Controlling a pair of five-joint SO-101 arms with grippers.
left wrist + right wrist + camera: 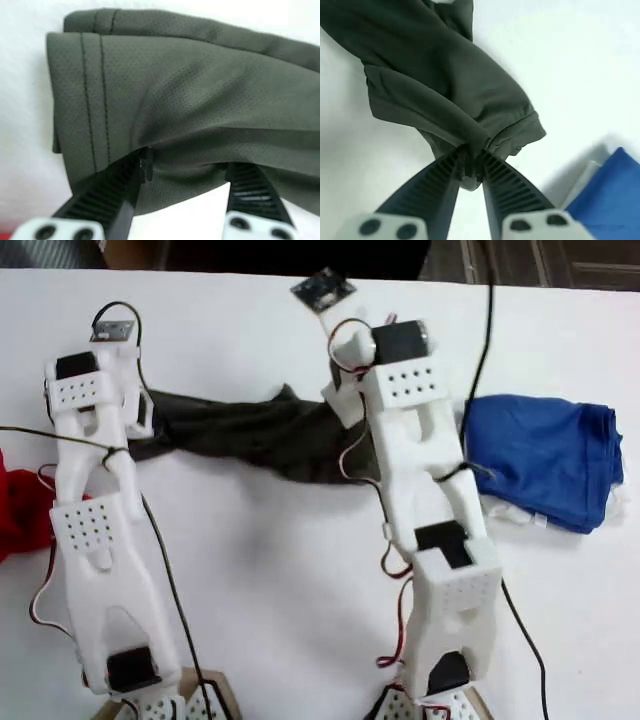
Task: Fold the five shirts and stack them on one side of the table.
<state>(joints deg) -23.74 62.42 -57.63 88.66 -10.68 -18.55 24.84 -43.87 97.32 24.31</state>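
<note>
Right claw [470, 167] pinches grey shirt [430, 85]; left claw [190, 169] seemingly agape.

Grey shirt [250, 430] bunched mid-table, blue shirt [540, 455] folded nearby, red shirt [15, 500] apart.

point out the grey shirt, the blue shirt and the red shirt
grey shirt [250, 430] high view, middle of the cloth between the arms
blue shirt [540, 455] high view, centre of its top face
red shirt [12, 505] high view, the part showing at the table's edge
</note>
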